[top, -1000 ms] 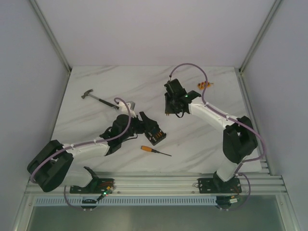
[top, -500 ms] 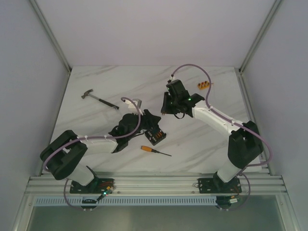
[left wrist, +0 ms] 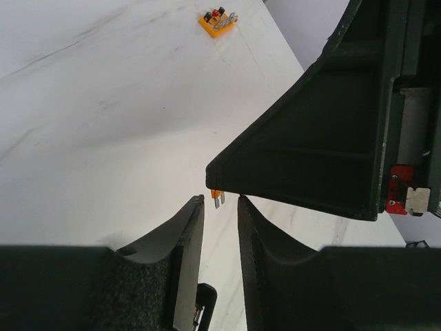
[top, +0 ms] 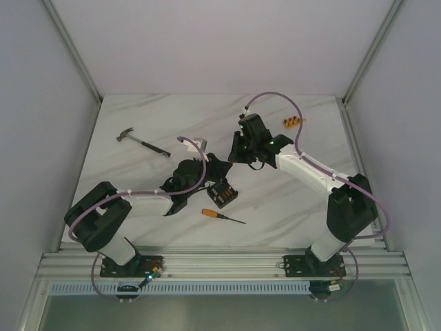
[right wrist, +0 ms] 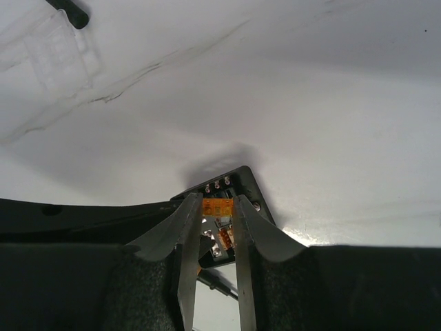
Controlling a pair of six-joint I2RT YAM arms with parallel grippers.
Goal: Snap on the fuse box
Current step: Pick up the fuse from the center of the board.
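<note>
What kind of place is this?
Likely a robot test bench: left arm and right arm bolted to a rail, walled white table, hammer, screwdriver and fuse box laid out.

Top external view set above and behind the bases, whole table (top: 275,200) covered, left wrist view aimed low across it toward the orange block (left wrist: 218,21), right wrist view close above the fuse box (right wrist: 243,182), orange fuse (right wrist: 218,207) shared by both wrist views.
</note>
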